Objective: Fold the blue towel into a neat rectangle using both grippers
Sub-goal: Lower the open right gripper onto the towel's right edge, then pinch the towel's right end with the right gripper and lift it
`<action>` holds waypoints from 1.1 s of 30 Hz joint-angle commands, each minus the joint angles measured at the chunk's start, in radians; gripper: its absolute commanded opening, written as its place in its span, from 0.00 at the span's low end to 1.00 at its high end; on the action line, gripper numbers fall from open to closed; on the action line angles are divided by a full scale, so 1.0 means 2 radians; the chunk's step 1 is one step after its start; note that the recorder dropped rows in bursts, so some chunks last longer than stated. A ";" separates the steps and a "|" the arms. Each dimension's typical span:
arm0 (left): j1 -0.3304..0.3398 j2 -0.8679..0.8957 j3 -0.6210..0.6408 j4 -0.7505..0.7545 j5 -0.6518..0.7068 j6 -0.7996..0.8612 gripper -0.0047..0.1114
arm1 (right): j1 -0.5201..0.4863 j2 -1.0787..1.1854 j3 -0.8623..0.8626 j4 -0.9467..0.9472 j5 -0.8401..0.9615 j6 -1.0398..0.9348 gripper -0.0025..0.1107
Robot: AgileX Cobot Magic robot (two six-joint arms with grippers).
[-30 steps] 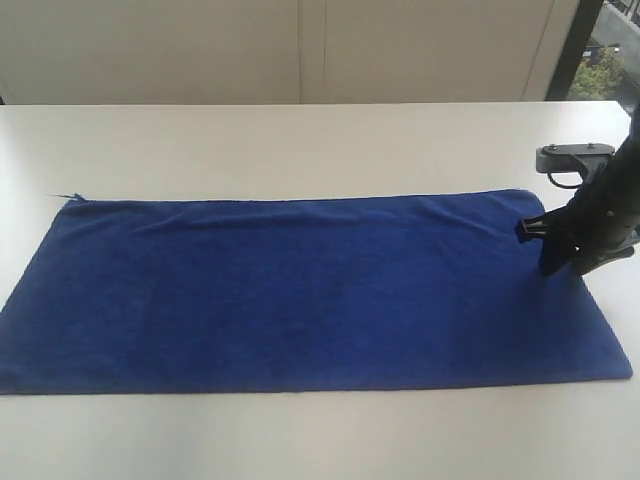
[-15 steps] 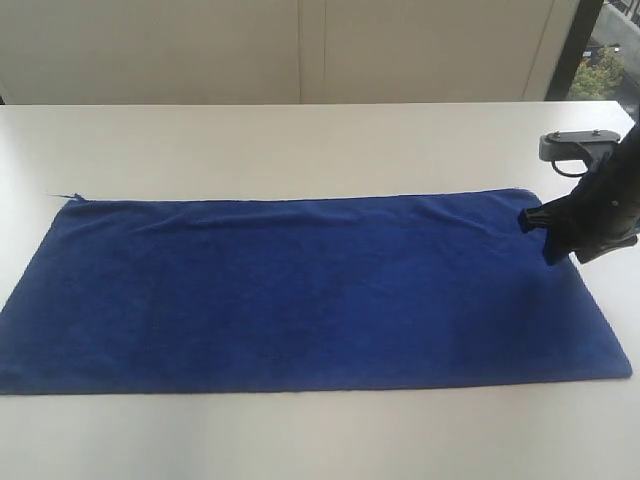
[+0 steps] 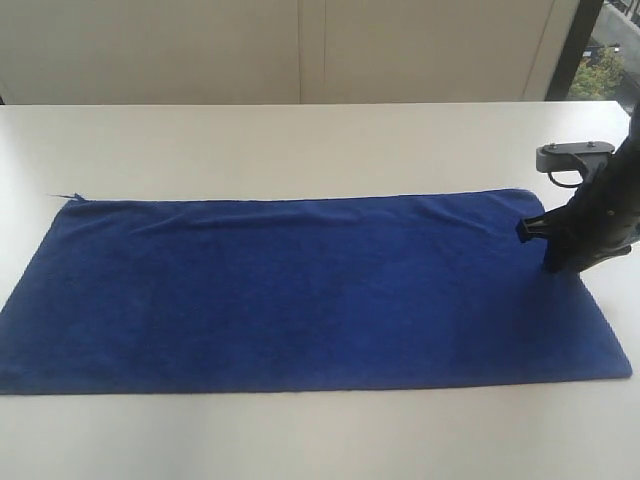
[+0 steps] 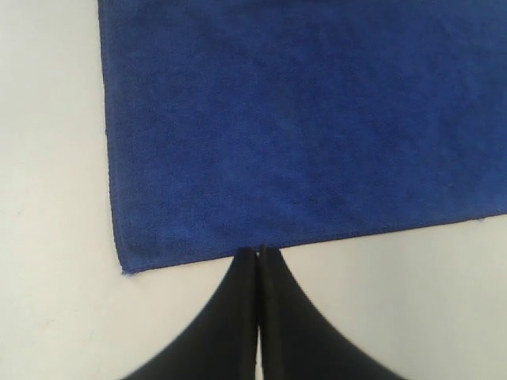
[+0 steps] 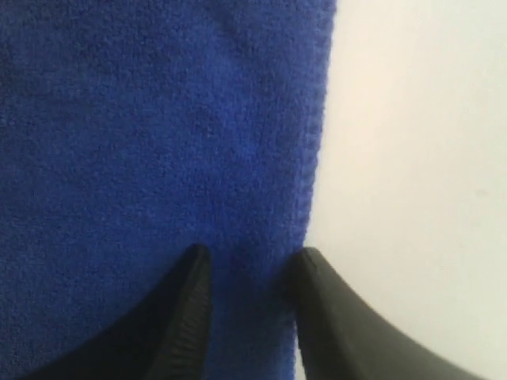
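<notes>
Towel (image 3: 300, 290): deep royal blue, plain throughout; the nap shows slightly darker and lighter patches; hem the same blue.
Table (image 3: 300, 140): plain white.
Left hand (image 4: 258, 252): matte black.
Right hand (image 5: 252, 255): matte black; bracket (image 3: 575, 150) on its arm, dark grey.
Wall (image 3: 150, 50): plain cream panels.
Window frame (image 3: 575, 50): black; foliage (image 3: 605, 70) beyond it, green.

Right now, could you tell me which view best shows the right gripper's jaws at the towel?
The right wrist view: the right gripper sits at the blue towel's hem, jaws apart, cloth between. The exterior view shows only its dark body at the towel's right end; the left wrist view misses it.
</notes>
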 commanded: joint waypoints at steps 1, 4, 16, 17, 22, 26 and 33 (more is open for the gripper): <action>0.002 -0.003 -0.003 -0.006 0.007 0.002 0.04 | -0.002 0.005 0.000 0.000 0.018 -0.003 0.14; 0.002 -0.003 -0.003 -0.006 0.007 0.002 0.04 | -0.002 0.005 0.000 0.000 0.020 -0.002 0.04; 0.002 -0.003 -0.003 -0.006 0.007 0.002 0.04 | -0.017 0.005 -0.008 -0.089 0.013 0.123 0.02; 0.002 -0.003 -0.003 -0.006 0.007 0.002 0.04 | -0.022 0.005 -0.011 -0.096 0.014 0.128 0.02; 0.002 -0.003 -0.003 -0.006 0.007 0.002 0.04 | -0.061 0.005 -0.031 -0.132 0.017 0.132 0.02; 0.002 -0.003 -0.003 -0.006 0.007 0.002 0.04 | -0.095 0.005 -0.042 -0.153 0.017 0.135 0.02; 0.002 -0.003 -0.003 -0.006 0.007 0.002 0.04 | -0.150 0.005 -0.045 -0.180 0.010 0.154 0.02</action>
